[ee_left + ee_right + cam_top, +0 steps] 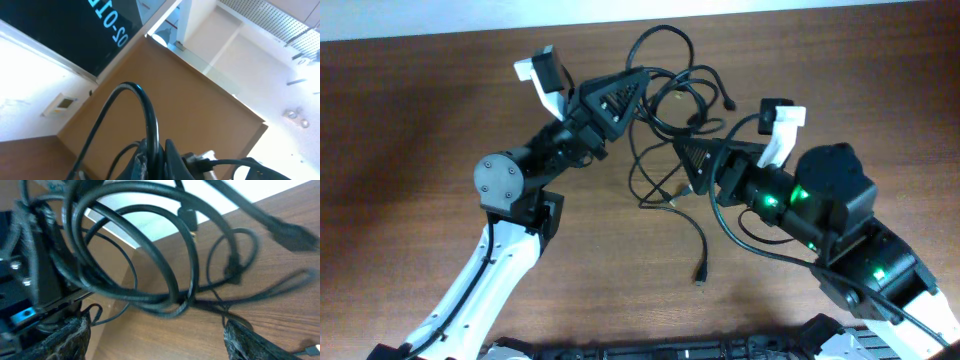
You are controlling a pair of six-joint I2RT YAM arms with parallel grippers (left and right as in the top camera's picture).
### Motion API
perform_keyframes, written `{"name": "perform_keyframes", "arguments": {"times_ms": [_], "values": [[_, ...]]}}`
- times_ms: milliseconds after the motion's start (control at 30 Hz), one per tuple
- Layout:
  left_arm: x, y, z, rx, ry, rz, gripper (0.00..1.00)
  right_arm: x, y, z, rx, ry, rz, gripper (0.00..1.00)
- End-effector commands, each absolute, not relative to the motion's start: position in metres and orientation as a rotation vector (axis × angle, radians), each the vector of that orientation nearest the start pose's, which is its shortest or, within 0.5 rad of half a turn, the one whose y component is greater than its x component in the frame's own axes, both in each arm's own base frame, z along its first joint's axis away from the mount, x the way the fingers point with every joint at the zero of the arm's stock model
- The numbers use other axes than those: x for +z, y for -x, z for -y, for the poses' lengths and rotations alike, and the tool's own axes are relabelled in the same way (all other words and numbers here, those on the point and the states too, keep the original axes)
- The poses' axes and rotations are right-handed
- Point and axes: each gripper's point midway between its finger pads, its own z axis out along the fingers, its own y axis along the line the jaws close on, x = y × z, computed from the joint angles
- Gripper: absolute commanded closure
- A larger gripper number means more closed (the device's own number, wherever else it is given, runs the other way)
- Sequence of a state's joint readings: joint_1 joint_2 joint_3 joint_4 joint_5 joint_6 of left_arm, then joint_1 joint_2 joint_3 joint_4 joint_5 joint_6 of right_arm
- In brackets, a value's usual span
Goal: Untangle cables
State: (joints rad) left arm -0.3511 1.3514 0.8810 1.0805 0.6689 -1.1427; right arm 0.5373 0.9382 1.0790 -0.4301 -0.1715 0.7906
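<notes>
Brown wood surface (410, 120) fills the overhead view, and its far edge runs along the top. The left claw (640, 80) is pressed together and pinches the cables (672, 95) at the top left of the tangle. In its wrist view one black loop (150, 114) bends up out of it. The right claw (155, 327) is spread wide. Its two fingers (67, 335) sit far apart at the bottom of its wrist view, and thick loops cross in front of them. I cannot tell if they touch. From above, this claw sits just beside the lower right of the tangle. The top loop lies near the far edge. One loose strand (705, 240) runs down toward the near side and ends in a small plug (702, 277). Bare wood lies open to the left of the left arm and between the two arms.
</notes>
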Motion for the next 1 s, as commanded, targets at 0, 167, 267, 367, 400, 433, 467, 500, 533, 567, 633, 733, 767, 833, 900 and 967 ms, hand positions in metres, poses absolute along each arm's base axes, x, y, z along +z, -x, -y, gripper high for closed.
{"name": "perform_keyframes", "arguments": {"times_ms": [0, 167, 267, 367, 400, 433, 467, 500, 533, 567, 633, 733, 767, 833, 900, 967], "values": [[0.453, -0.308, 0.235, -1.67, -0.242, -1.184, 1.0, 0.341, -0.276, -0.201, 1.061, -0.133, -2.031, 0.3], [0.452, -0.306, 0.236, -1.674, -0.259, -1.189, 1.0, 0.336, -0.287, -0.192, 0.986, -0.191, -2.025, 0.51], [0.453, -0.304, 0.238, -1.704, -0.25, -1.197, 1.0, 0.335, -0.289, -0.19, 0.968, -0.203, -2.02, 0.58], [0.453, -0.299, 0.244, -1.727, -0.26, -1.199, 1.0, 0.335, -0.294, -0.182, 0.92, -0.241, -2.004, 0.64], [0.452, -0.298, 0.245, -1.73, -0.267, -1.202, 1.0, 0.335, -0.296, -0.179, 0.902, -0.256, -1.997, 0.64], [0.452, -0.298, 0.245, -1.729, -0.267, -1.202, 1.0, 0.336, -0.297, -0.179, 0.903, -0.256, -1.994, 0.64], [0.452, -0.297, 0.246, -1.731, -0.272, -1.204, 1.0, 0.337, -0.297, -0.179, 0.903, -0.257, -1.99, 0.63], [0.452, -0.296, 0.246, -1.733, -0.278, -1.206, 1.0, 0.338, -0.298, -0.179, 0.902, -0.258, -1.983, 0.57], [0.451, -0.296, 0.247, -1.734, -0.284, -1.208, 1.0, 0.339, -0.299, -0.178, 0.897, -0.264, -1.975, 0.56], [0.451, -0.295, 0.247, -1.736, -0.285, -1.209, 1.0, 0.34, -0.3, -0.176, 0.889, -0.272, -1.968, 0.56], [0.45, -0.294, 0.248, -1.748, -0.29, -1.217, 1.0, 0.344, -0.302, -0.175, 0.887, -0.277, -1.95, 0.55], [0.449, -0.287, 0.255, -1.773, -0.319, -1.224, 1.0, 0.346, -0.304, -0.172, 0.875, -0.288, -1.934, 0.55], [0.45, -0.284, 0.258, -1.782, -0.324, -1.223, 1.0, 0.346, -0.304, -0.173, 0.875, -0.288, -1.935, 0.55], [0.45, -0.281, 0.262, -1.792, -0.325, -1.22, 1.0, 0.343, -0.304, -0.172, 0.869, -0.29, -1.944, 0.56], [0.45, -0.281, 0.262, -1.794, -0.325, -1.221, 1.0, 0.335, -0.306, -0.172, 0.844, -0.3, -1.971, 0.64], [0.452, -0.28, 0.261, -1.804, -0.325, -1.212, 1.0, 0.326, -0.307, -0.172, 0.827, -0.304, -2.003, 0.76]]}}
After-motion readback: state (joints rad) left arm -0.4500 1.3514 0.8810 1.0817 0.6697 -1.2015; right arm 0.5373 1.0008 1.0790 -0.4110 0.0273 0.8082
